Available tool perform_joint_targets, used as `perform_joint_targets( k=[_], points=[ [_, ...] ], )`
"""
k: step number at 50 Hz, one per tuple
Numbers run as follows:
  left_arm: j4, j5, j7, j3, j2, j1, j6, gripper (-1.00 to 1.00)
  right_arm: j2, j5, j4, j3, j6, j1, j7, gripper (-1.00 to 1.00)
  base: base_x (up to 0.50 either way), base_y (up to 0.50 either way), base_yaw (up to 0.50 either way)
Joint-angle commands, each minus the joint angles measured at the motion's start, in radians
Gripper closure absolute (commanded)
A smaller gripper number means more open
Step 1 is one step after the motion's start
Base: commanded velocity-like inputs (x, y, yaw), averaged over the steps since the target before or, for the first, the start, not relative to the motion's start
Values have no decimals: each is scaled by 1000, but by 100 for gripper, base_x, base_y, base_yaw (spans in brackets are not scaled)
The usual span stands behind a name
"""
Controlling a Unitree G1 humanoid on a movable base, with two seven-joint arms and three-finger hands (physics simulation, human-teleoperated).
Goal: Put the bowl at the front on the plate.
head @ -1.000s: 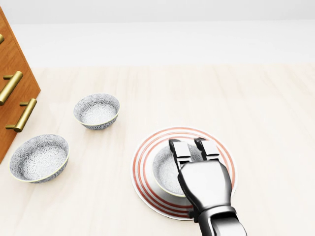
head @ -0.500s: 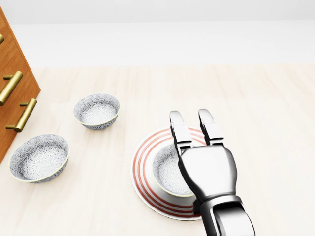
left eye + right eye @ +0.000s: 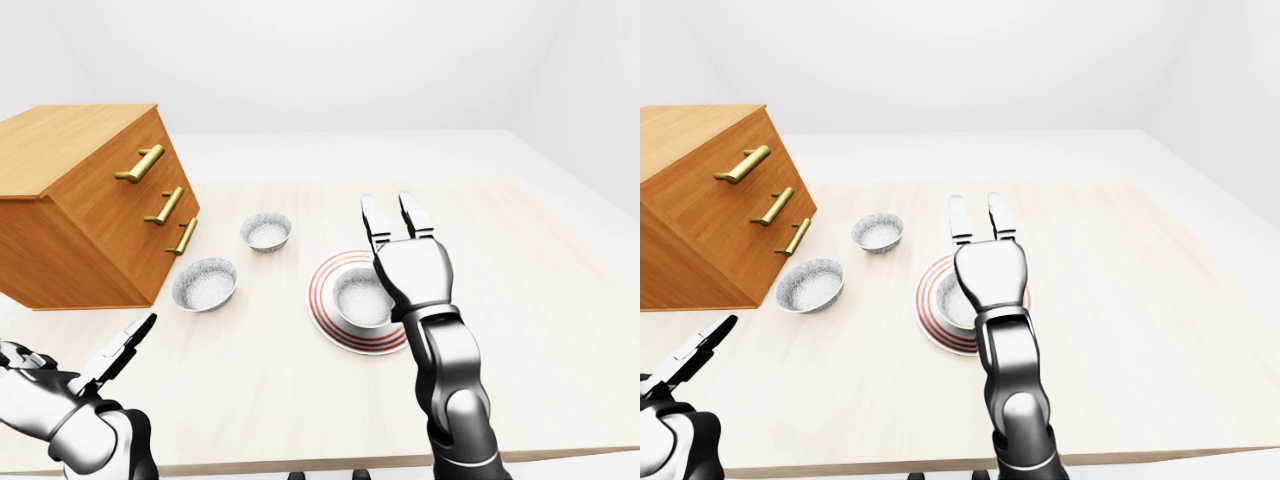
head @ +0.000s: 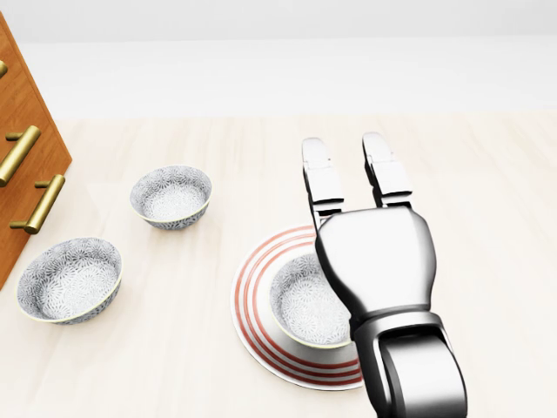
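In the left-eye view the left hand [image 3: 55, 405] hangs low at far left, fingers loosely open and empty, below the cabinet [image 3: 90, 215]. On the table [image 4: 487, 218] wait the left bowl [image 4: 70, 280] and the middle bowl [image 4: 171, 197]. To their right the bowl [image 4: 300, 309] sits upright on the plate [image 4: 251, 326]. The right hand [image 4: 374, 252] hovers over the bowl's right rim, fingers straight, parted, holding nothing. The bowl lies just down-left of that palm in the head view, well apart from the left hand. Placement looks complete, so withdrawing need only clear the rim.
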Motion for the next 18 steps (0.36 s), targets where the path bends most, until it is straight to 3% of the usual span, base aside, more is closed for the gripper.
perform_joint_targets(
  k=[1,18],
  points=[
    [20,3,0,-6,4,-3,0,-100,34,-80,-67,-3,0,-87,115,-100,0,0,0],
    [1,9,0,-1,3,-4,0,-100,57,-138,-84,-44,0,-258,242,-100,0,0,0]
  ],
)
